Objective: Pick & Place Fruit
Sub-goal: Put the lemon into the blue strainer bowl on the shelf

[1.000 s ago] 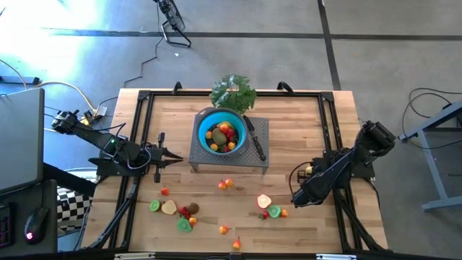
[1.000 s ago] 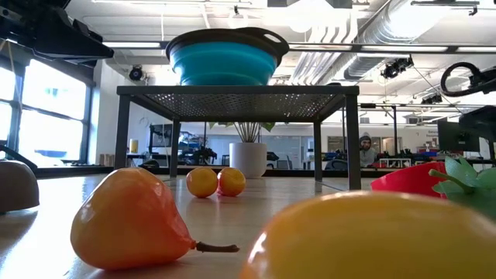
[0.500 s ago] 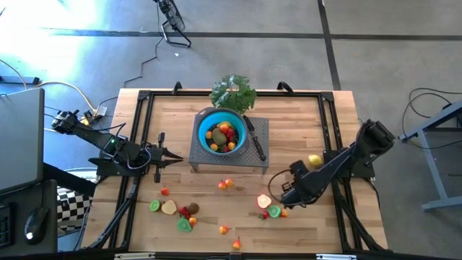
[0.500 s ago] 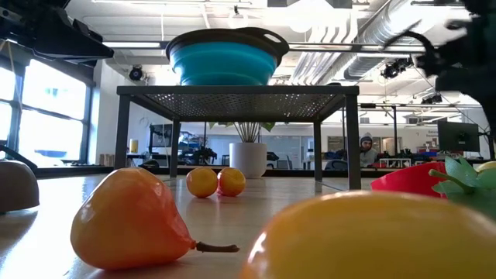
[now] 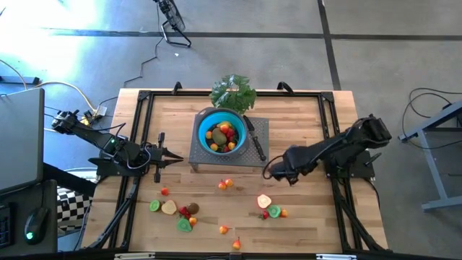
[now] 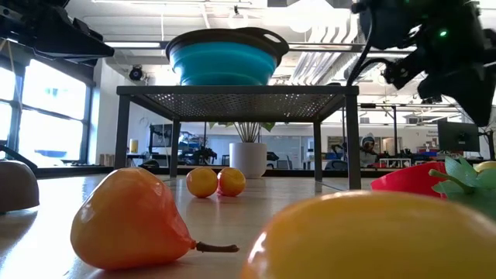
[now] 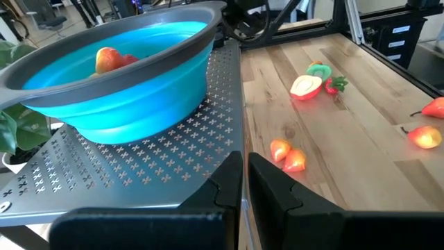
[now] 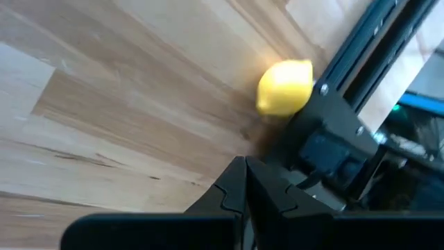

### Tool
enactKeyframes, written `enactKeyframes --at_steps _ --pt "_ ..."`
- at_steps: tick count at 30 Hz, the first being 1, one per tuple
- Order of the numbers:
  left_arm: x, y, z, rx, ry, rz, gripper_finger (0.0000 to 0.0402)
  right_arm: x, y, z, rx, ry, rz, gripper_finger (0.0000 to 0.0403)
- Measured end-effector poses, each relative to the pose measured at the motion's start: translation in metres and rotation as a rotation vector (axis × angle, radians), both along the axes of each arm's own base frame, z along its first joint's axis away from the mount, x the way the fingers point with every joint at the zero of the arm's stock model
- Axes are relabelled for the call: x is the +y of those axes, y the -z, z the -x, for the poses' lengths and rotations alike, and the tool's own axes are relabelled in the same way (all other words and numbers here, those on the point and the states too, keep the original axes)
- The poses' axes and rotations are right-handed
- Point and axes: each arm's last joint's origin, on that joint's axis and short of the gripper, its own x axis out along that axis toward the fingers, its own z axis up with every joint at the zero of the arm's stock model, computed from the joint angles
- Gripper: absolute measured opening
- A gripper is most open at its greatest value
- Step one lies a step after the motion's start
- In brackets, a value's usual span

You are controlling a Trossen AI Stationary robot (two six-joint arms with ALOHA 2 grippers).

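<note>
Since the earlier frames the right arm has swung away from the table's right edge toward the middle, and the right gripper (image 5: 268, 172) now hangs just beside the right front corner of the grey perforated stand (image 5: 258, 160). Its two fingers are pressed together with nothing between them. A yellow lemon (image 8: 285, 86) lies on the wooden table (image 5: 303, 115) next to the base of the right arm; in the high view it is hidden under the arm.

On the left side nothing has moved. The left gripper (image 5: 177, 157) waits at the left edge of the stand, with its fingers almost closed and no object in them.

A blue bowl (image 5: 203, 124) stands on the stand and already contains several fruits, red, yellow and green ones (image 5: 222, 136). A leafy green bunch (image 5: 233, 91) lies behind the bowl, and a black-handled knife (image 5: 255, 141) lies on the stand to the right of the bowl.

More fruit is spread on the front part of the table. Two small orange-red pieces (image 5: 226, 184) lie together in front of the stand. To the right of them there are a cream and red slice (image 5: 264, 201), a green and red piece (image 5: 271, 212) and a small orange one (image 5: 283, 213). At the front left there is a group with a green slice (image 5: 155, 206), a cream slice (image 5: 169, 208), a brown piece (image 5: 193, 209) and another green slice (image 5: 185, 225). Two small orange pieces (image 5: 224, 230) lie near the front edge
</note>
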Motion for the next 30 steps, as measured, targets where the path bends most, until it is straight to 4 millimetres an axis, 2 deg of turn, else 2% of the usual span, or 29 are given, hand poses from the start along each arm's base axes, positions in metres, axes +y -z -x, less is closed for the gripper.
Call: enactKeyframes --at_steps 3,7,16,21,30 --pt "0.0 0.0 0.0 0.0 0.0 0.0 0.0022 -0.009 0.0 -0.002 0.016 -0.044 -0.036 0.0003" --pt "0.0 0.0 0.0 0.0 0.0 0.0 0.0022 -0.018 0.0 -0.004 0.013 -0.016 -0.032 0.0003" --pt "0.0 0.0 0.0 0.001 0.0 0.0 0.0022 -0.023 0.0 -0.005 -0.001 0.006 0.004 0.0003" --pt "0.0 0.0 0.0 0.001 0.0 0.0 0.0022 -0.015 -0.003 -0.003 -0.032 -0.042 -0.008 0.0003" --pt "0.0 0.0 0.0 0.001 0.0 0.0 0.0022 0.012 -0.006 0.003 -0.075 -0.065 -0.04 0.0003"
